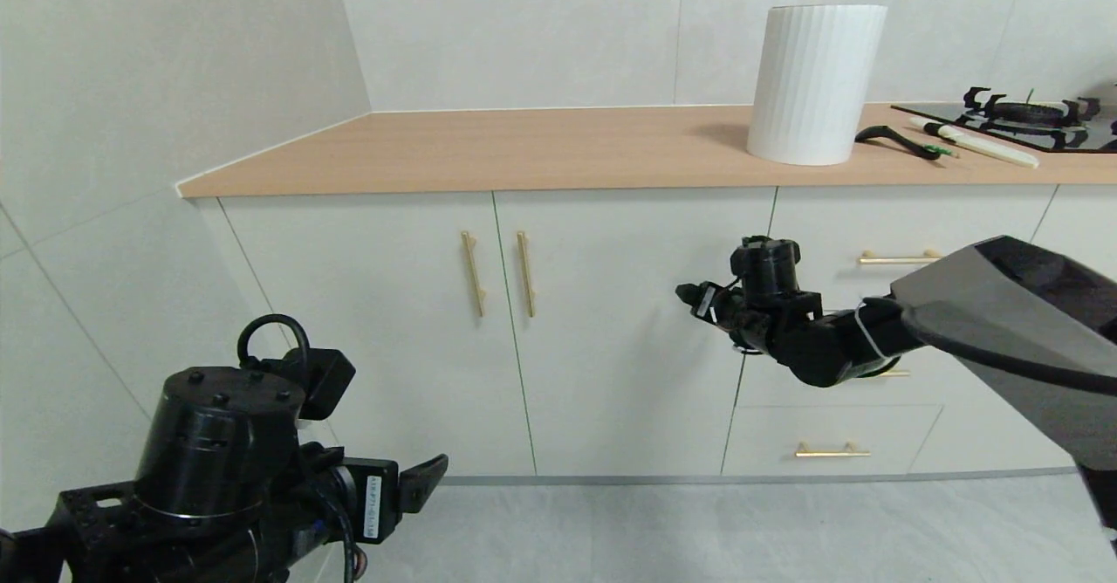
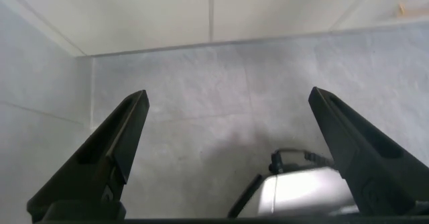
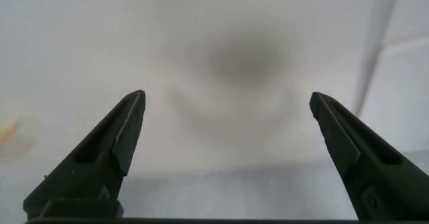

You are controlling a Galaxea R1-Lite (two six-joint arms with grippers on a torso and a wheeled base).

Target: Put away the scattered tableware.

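Note:
On the wooden counter [image 1: 524,151] a tall white ribbed holder [image 1: 816,84] stands at the right. Beside it lie a black-handled utensil [image 1: 899,140] and a long cream-coloured utensil [image 1: 982,145], partly on the stove's edge. My right gripper [image 1: 691,297] hangs below the counter, close to a pale cabinet door [image 1: 628,330], well below and left of the utensils. It is open and holds nothing [image 3: 228,157]. My left gripper [image 1: 423,481] is low at the near left above the floor, also open with nothing in it [image 2: 228,157].
A black gas stove [image 1: 1030,116] sits at the counter's far right. Cabinet doors carry gold handles [image 1: 499,284], with drawers [image 1: 833,443] at the right. A tiled wall [image 1: 131,129] closes the left side. Grey floor [image 1: 698,531] stretches before the cabinets.

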